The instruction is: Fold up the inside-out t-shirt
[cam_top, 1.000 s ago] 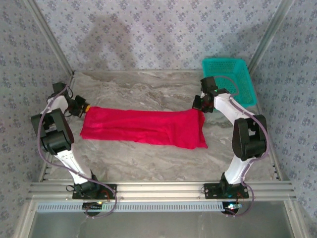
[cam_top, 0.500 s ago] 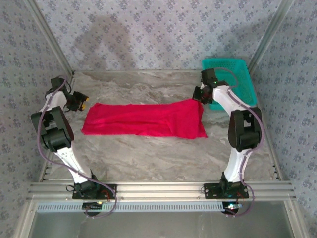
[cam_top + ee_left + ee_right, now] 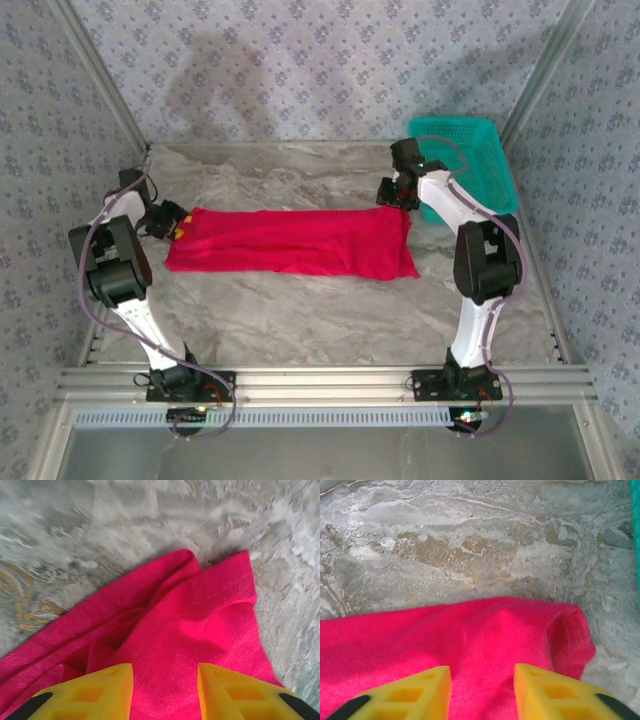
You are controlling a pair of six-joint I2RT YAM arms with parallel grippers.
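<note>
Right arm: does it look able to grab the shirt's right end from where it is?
Likely yes. The right gripper hangs open just over the t-shirt's end, with nothing between them; the basket sits off to its side.

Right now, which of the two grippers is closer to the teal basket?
The right gripper, at the end of the t-shirt just beside the teal basket. The left gripper sits at its opposite end, far from the basket.

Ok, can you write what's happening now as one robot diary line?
t-shirt: long strip, flat on table | left claw: open over left end | right claw: open over right end
</note>
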